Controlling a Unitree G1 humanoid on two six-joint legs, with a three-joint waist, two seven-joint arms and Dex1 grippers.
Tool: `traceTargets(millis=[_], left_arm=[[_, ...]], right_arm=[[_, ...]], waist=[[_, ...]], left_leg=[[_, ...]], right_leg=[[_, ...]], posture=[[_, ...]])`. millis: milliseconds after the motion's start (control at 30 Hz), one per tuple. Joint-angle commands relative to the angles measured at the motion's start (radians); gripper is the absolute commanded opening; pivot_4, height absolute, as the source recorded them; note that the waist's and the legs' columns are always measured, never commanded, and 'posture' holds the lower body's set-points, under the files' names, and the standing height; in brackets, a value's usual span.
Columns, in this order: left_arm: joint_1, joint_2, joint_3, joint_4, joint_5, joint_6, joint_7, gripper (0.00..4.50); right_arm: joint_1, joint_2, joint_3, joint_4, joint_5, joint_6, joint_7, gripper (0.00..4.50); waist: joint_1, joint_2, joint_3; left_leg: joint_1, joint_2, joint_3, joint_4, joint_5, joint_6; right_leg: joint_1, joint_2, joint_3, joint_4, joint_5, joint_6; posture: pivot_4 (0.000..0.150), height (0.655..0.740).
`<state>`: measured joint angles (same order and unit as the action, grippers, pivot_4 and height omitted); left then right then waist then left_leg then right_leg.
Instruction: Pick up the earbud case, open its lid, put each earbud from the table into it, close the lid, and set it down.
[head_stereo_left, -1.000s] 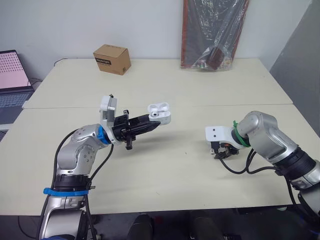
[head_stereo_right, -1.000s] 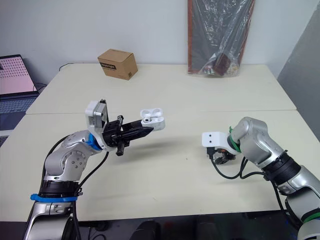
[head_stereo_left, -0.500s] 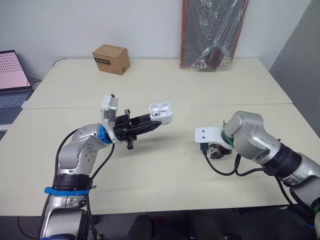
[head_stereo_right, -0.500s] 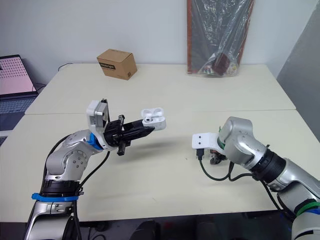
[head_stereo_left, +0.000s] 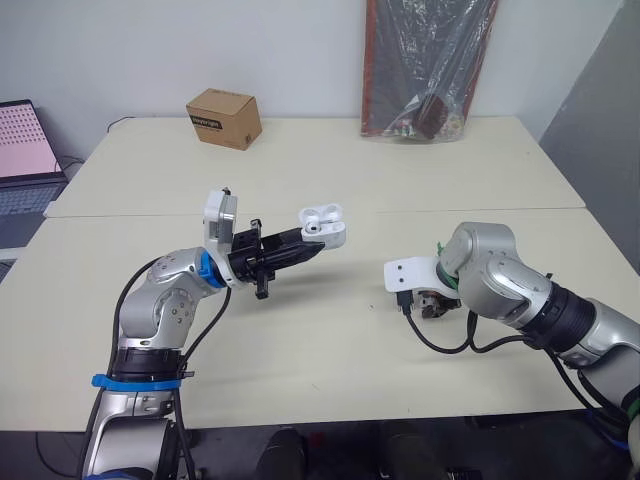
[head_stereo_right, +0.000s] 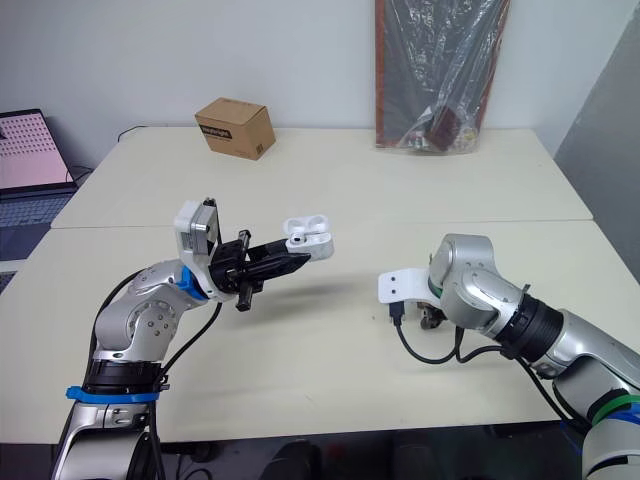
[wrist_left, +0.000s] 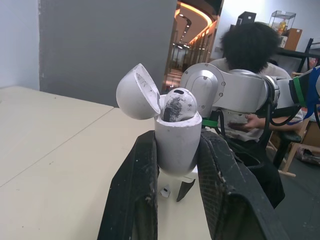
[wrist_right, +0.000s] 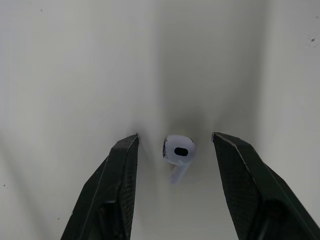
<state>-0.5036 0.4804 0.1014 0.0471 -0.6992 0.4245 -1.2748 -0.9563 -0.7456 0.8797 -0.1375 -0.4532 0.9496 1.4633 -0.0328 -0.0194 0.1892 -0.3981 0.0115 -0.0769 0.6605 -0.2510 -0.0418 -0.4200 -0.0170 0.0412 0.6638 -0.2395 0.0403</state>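
My left gripper (head_stereo_left: 315, 241) clamps the open earbud case (wrist_left: 177, 145), one bud (wrist_left: 177, 105) seated. My right gripper (wrist_right: 175, 136), open, straddles the earbud (wrist_right: 178, 150) on the table (wrist_right: 75, 60); my wrist (head_stereo_left: 470, 265) hides it overhead.

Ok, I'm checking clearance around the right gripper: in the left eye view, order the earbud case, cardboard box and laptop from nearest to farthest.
From the right gripper:
1. earbud case, held in the left gripper, centre.
2. cardboard box, far back left.
3. laptop, leftmost, at the view's edge.
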Motion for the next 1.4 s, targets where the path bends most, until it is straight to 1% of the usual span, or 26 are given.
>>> traceTargets(millis=[33,133,367,467,1033,1167,1267,1400], left_arm=[[-0.004,-0.004,0.008,-0.02,-0.006,-0.016,0.004,0.72],[-0.003,-0.004,0.008,-0.022,-0.007,-0.016,0.004,0.72],[-0.001,-0.002,0.008,-0.024,-0.007,-0.015,0.006,0.72],[-0.001,-0.002,0.008,-0.025,-0.007,-0.016,0.006,0.72],[0.002,-0.004,0.008,-0.019,-0.003,-0.025,0.004,0.72],[0.009,-0.008,0.006,-0.017,0.0,-0.037,0.003,0.72],[0.002,-0.01,0.007,0.008,0.006,-0.05,-0.004,0.72],[-0.008,-0.019,0.006,0.054,0.023,-0.081,-0.018,0.72]], right_arm=[[-0.004,-0.01,0.006,-0.014,-0.023,0.011,0.003,1.82],[-0.003,-0.007,0.008,-0.018,-0.024,0.022,0.003,0.89],[0.004,-0.01,0.01,-0.026,-0.023,0.025,0.0,0.89],[0.007,-0.013,0.009,-0.029,-0.024,0.017,-0.002,0.4],[0.023,-0.029,-0.009,-0.051,-0.017,-0.003,-0.005,0.39],[0.037,-0.076,-0.095,-0.13,0.026,0.007,0.0,0.39],[0.056,-0.079,-0.235,-0.199,0.106,0.065,-0.02,0.39],[0.097,-0.075,-0.392,-0.305,0.237,0.201,-0.02,0.39]], waist=[[0.0,0.0,0.0],[0.0,0.0,0.0],[0.0,0.0,0.0],[0.0,0.0,0.0],[0.0,0.0,0.0],[0.0,0.0,0.0],[0.001,0.0,0.0],[0.001,0.0,0.0]], left_leg=[[0.0,0.0,0.0,0.0,0.0,0.0],[0.0,0.0,0.0,0.0,0.0,0.0],[0.0,0.0,0.0,0.0,0.0,0.0],[0.0,0.0,0.0,0.0,0.0,0.0],[0.0,0.0,0.0,0.0,0.0,0.0],[0.0,0.0,0.0,0.0,0.0,0.0],[-0.001,0.0,0.0,0.0,0.0,0.0],[0.0,0.0,-0.001,0.0,0.0,0.0]], right_leg=[[0.0,0.0,0.0,0.0,0.0,0.0],[0.0,0.0,0.0,0.0,0.0,0.0],[0.0,0.0,0.0,0.0,0.0,0.0],[0.0,0.0,0.0,0.0,0.0,0.0],[0.0,0.0,0.0,0.0,0.0,0.0],[0.0,0.0,0.0,0.0,0.0,0.0],[0.0,0.0,0.0,0.0,0.0,0.0],[0.0,0.0,-0.001,0.0,0.0,0.0]], posture=[[0.15,0.74],[0.15,0.74],[0.15,0.74],[0.15,0.74],[0.15,0.74],[0.15,0.74],[0.15,0.74],[0.15,0.74]])
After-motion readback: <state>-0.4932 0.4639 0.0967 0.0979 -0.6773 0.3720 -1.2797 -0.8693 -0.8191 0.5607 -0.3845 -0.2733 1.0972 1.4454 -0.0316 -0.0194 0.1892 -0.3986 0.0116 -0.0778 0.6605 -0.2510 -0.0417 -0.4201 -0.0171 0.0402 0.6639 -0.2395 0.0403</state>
